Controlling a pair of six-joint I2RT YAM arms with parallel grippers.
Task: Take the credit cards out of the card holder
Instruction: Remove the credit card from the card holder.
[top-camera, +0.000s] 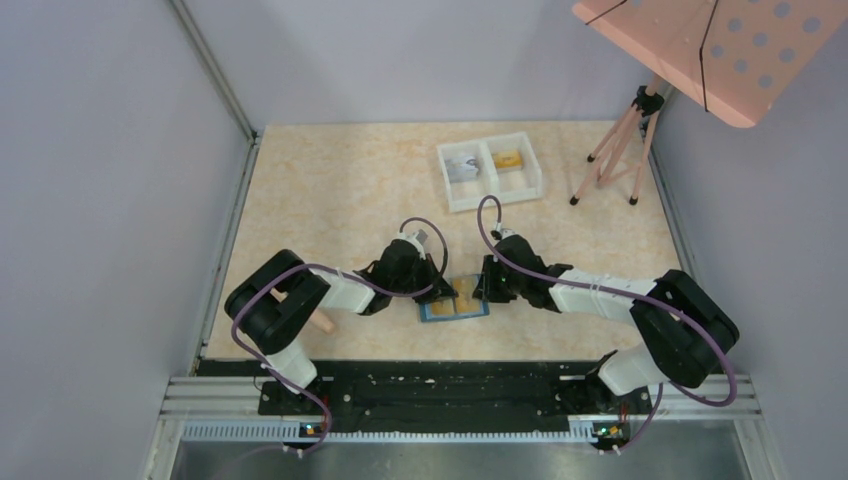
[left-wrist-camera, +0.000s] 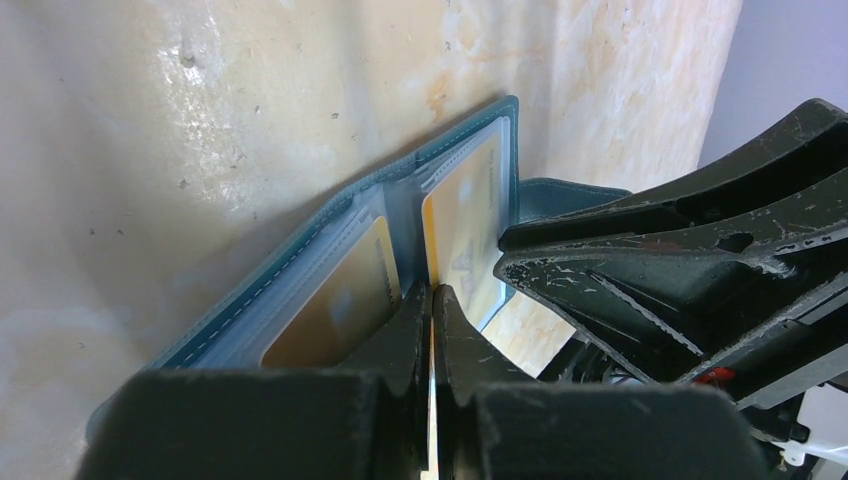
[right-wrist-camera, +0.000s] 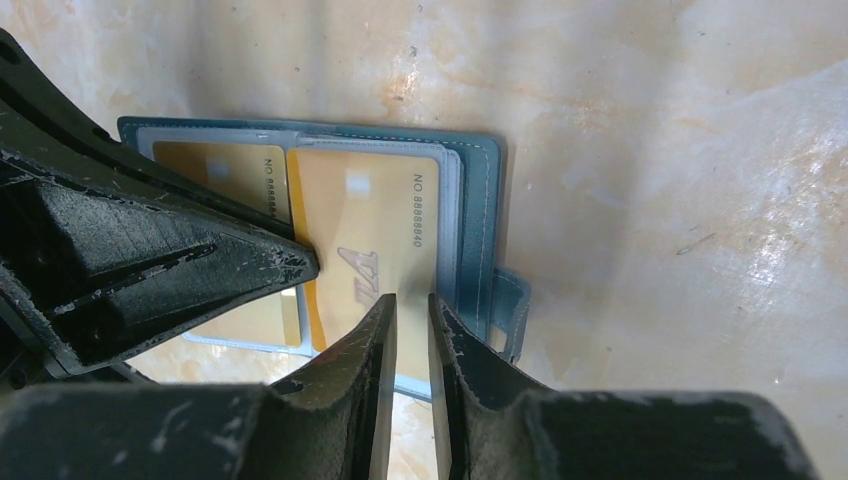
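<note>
The holder (top-camera: 455, 309) lies open and flat on the table (top-camera: 330, 200), close to the arms and well apart from the tray (top-camera: 495, 203). Two gold cards show in its pockets. One (right-wrist-camera: 225, 170) sits deep in the half on the left arm's side. The other lies in the right-hand half and seems to lap over the fold, so it is probably partly out.

The left gripper (left-wrist-camera: 432, 295) is closed on that card's edge at the fold; a thin gold line runs between its jaws. The right gripper (right-wrist-camera: 410, 300) has its tips low over the same card's near edge, jaws narrow with a slim gap. Whether they pinch anything or only press down cannot be told.

The step in hand looks like drawing this card out. To do it well, the left arm should pull in line with the pocket mouth and keep the card flat. The bite is shallow and a thin card could slip. The right gripper should bear on the holder, not the card, or holder and card will drag together.

Both arms reach forward and inward, elbows out, wrists bent low, and the grippers nearly meet over the holder. The left wrist looks rolled so that its jaws take the card flatwise.
</note>
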